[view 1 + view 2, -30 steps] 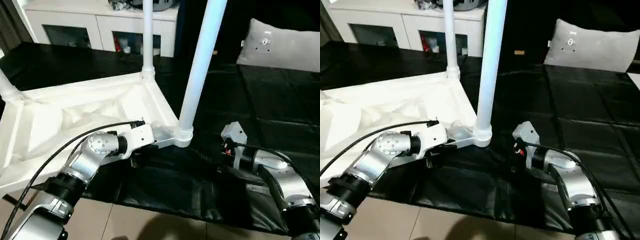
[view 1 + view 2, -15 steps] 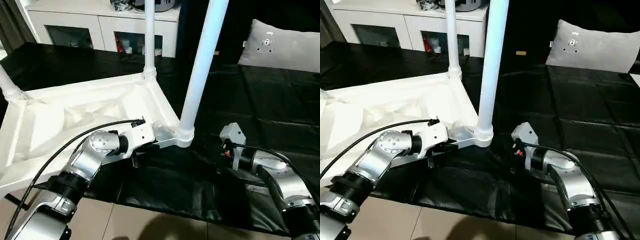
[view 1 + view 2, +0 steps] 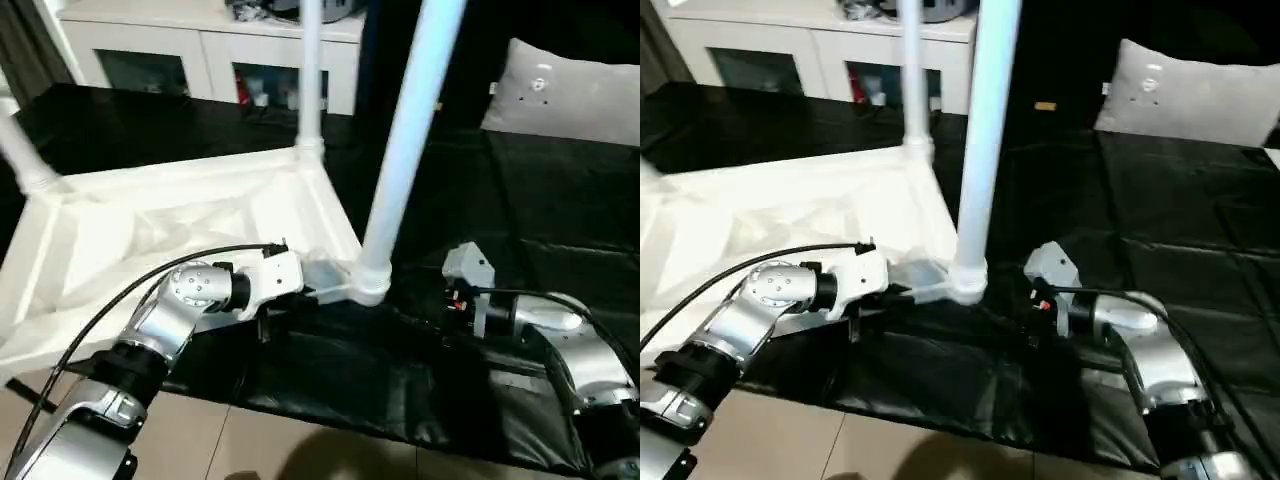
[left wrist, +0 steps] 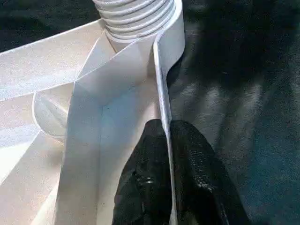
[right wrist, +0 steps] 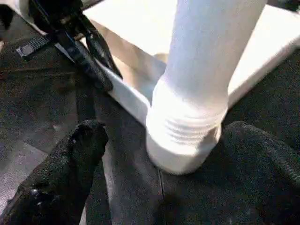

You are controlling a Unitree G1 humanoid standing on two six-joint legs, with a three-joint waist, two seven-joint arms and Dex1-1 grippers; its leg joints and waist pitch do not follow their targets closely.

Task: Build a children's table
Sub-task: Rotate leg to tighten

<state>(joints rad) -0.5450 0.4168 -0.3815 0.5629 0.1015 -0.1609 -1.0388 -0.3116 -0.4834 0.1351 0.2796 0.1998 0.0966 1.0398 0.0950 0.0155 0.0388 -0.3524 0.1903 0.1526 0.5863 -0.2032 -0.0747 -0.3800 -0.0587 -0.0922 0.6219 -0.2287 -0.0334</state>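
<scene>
A black sheet covers the work surface, and the children's table lies on it upside down, its ribbed underside facing up. Behind it stands a white cabinet with glass doors and small items on its shelves, too blurred to name. A grey pillow rests on the sheet at the far right.

Three legs are visible, each standing up out of a round corner socket: the near leg at the corner closest to the robot, the far leg at the corner by the cabinet, and a third leg at the left edge.

The left arm reaches across from the left, bent at the elbow, and the left hand is clamped on the table's thin side wall just beside the near socket, one finger on each face of it. The right arm comes in low from the right; the right hand stands wide open, its fingers still a little short of the near socket.
</scene>
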